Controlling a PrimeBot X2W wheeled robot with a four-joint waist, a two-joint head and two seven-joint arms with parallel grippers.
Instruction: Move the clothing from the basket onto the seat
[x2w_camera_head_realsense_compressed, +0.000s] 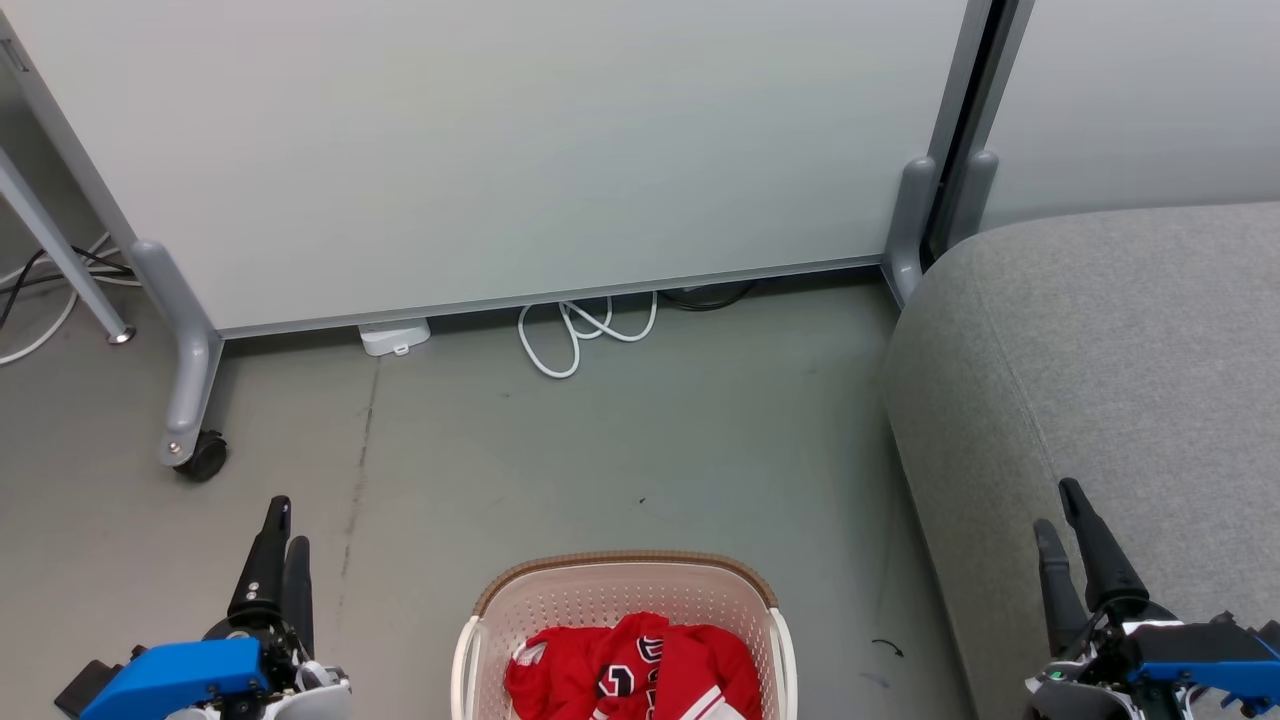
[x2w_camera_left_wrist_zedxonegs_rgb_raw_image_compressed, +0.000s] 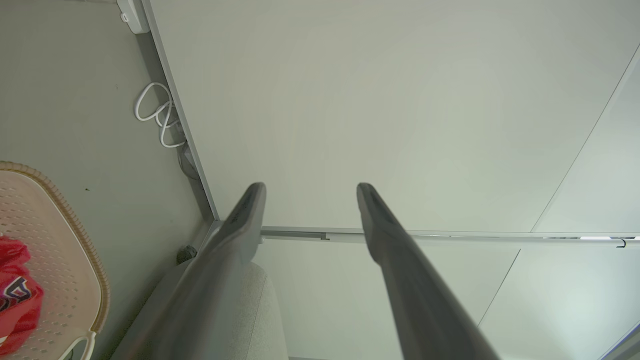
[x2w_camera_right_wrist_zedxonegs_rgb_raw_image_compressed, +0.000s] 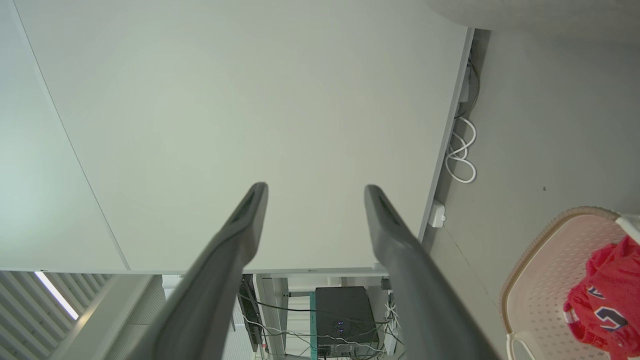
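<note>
Left gripper (x2w_camera_head_realsense_compressed: 289, 522) gapes near basket (x2w_camera_head_realsense_compressed: 625, 558) holding clothing (x2w_camera_head_realsense_compressed: 640, 665).

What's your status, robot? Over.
Left gripper and right gripper open, empty. Clothing in basket, seat to its right. Nothing in the way.

Red clothing (x2w_camera_head_realsense_compressed: 640, 670) lies crumpled inside the cream basket (x2w_camera_head_realsense_compressed: 560, 600) on the floor, near the grey seat (x2w_camera_head_realsense_compressed: 1100, 350).
</note>
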